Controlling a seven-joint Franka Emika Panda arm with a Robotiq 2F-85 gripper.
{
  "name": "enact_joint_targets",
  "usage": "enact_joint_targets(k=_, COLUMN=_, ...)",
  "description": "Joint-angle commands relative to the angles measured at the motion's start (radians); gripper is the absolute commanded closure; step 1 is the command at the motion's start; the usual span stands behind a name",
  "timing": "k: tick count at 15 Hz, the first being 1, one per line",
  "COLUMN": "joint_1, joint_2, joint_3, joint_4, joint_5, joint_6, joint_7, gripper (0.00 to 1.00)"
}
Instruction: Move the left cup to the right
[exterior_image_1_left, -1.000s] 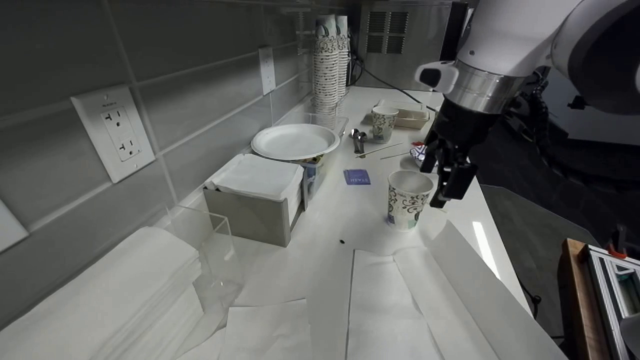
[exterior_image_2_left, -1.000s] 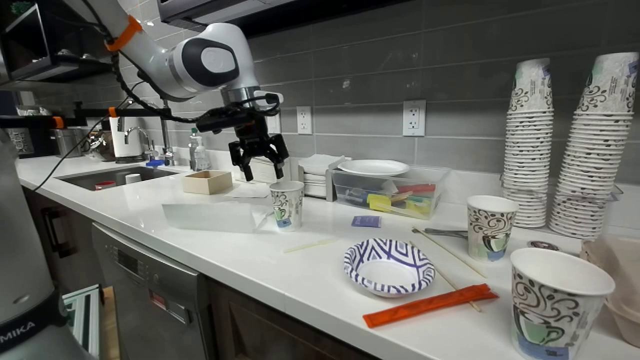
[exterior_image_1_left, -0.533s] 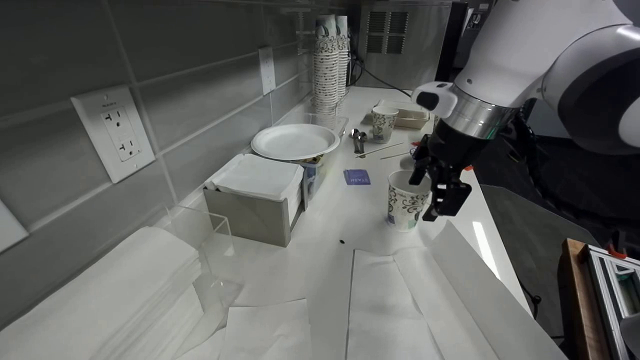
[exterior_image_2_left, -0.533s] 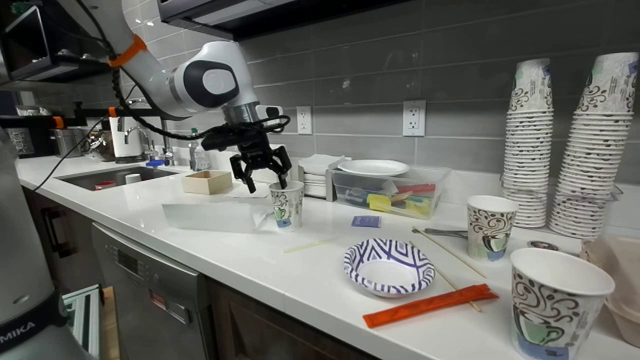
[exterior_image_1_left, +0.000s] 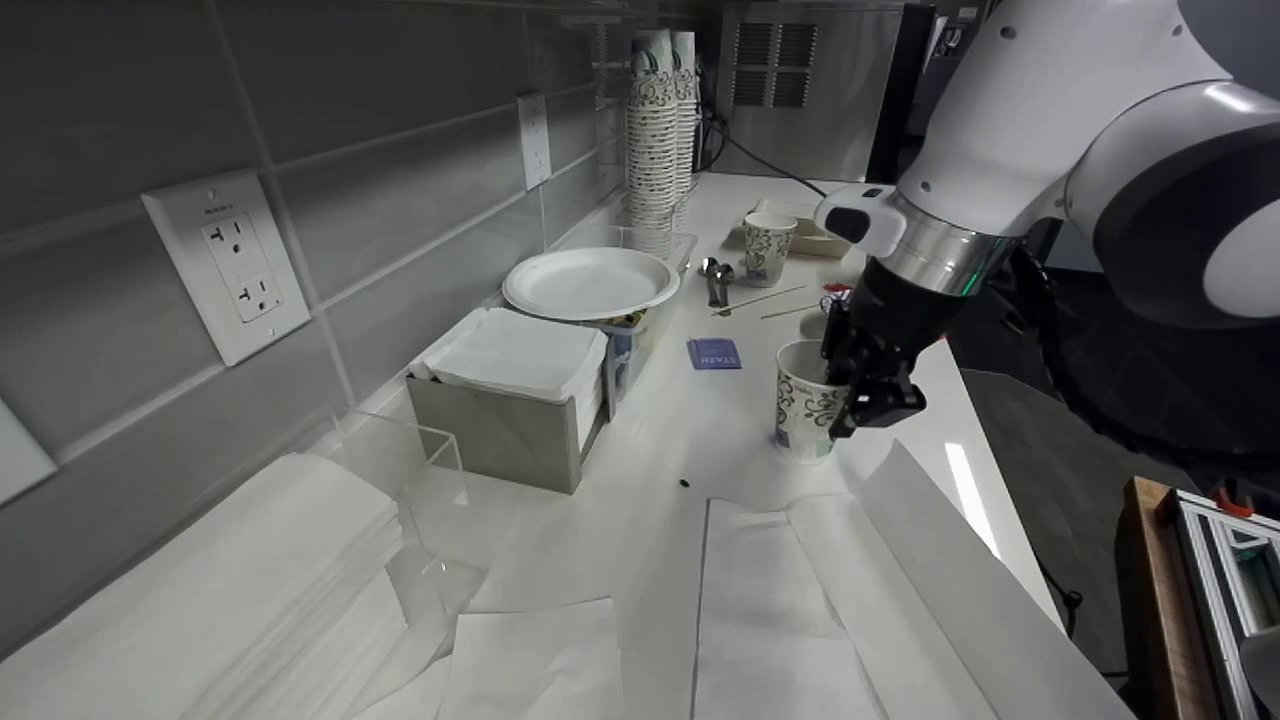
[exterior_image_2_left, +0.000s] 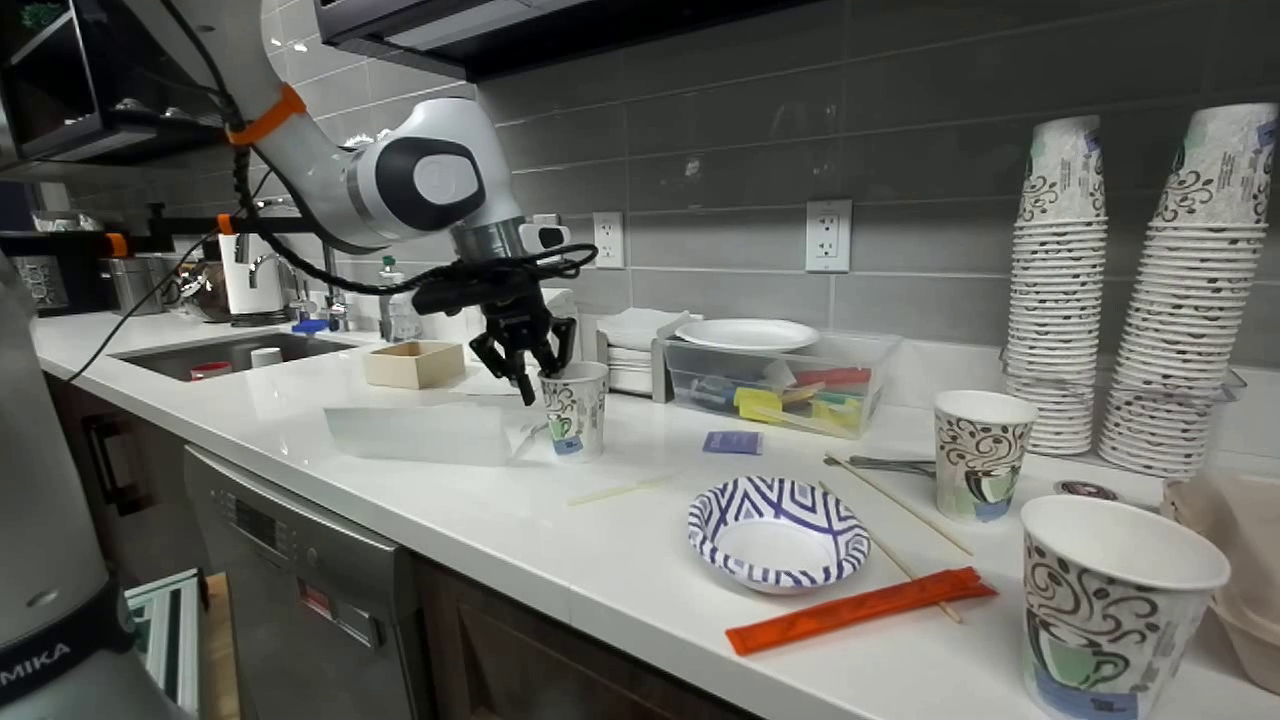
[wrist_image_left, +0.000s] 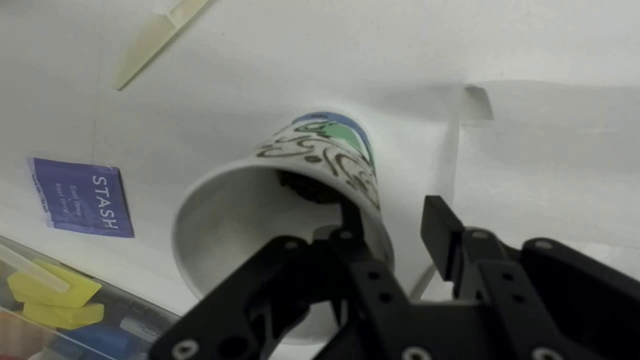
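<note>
The left cup (exterior_image_2_left: 575, 420), white with a dark swirl pattern and a blue-green base, stands upright on the counter in both exterior views. In the wrist view the cup (wrist_image_left: 325, 150) fills the middle, its mouth facing the camera. My gripper (wrist_image_left: 395, 215) straddles the cup's wall: one finger reaches inside the mouth, while the other finger (wrist_image_left: 440, 235) stays outside. A gap shows between that outer finger and the wall, so the jaws are partly open and not clamped. Inside the cup a dark patch (wrist_image_left: 307, 187) shows; what it is I cannot tell.
Folded white paper (exterior_image_2_left: 415, 435) lies beside the cup. A purple tea packet (exterior_image_2_left: 733, 442), a patterned bowl (exterior_image_2_left: 780, 535) and a red packet (exterior_image_2_left: 860, 610) are farther along. Two more cups (exterior_image_2_left: 985, 450) and tall cup stacks (exterior_image_2_left: 1060, 300) stand beyond. A clear bin (exterior_image_2_left: 780, 385) sits by the wall.
My gripper has come down toward the cup, one finger passing into its mouth. The jaws have narrowed from wide apart. The cup has not moved.
</note>
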Motion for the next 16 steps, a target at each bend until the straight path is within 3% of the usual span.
enact_joint_targets(k=1, joint_1=0.004, joint_2=-0.010, joint_3=-0.015, joint_4=0.004, joint_5=-0.006, joint_6=-0.018, joint_7=-0.034, gripper=0.92)
enact_joint_targets(k=2, joint_1=0.002, joint_2=-0.016, joint_3=-0.015, joint_4=0.010, joint_5=-0.010, joint_6=-0.032, joint_7=-0.036, gripper=0.99)
enact_joint_targets(k=6, joint_1=-0.006, joint_2=-0.027, joint_3=-0.017, joint_4=0.028, joint_5=-0.019, joint_6=-0.091, joint_7=-0.031, gripper=1.00)
enact_joint_targets(k=11, joint_1=-0.034, joint_2=-0.042, joint_3=-0.033, joint_4=0.110, joint_5=-0.056, joint_6=-0.269, joint_7=-0.062, gripper=0.99)
enact_joint_targets(k=16, joint_1=-0.067, joint_2=0.027, joint_3=-0.071, joint_4=0.236, joint_5=-0.115, joint_6=-0.273, joint_7=-0.125, gripper=0.99)
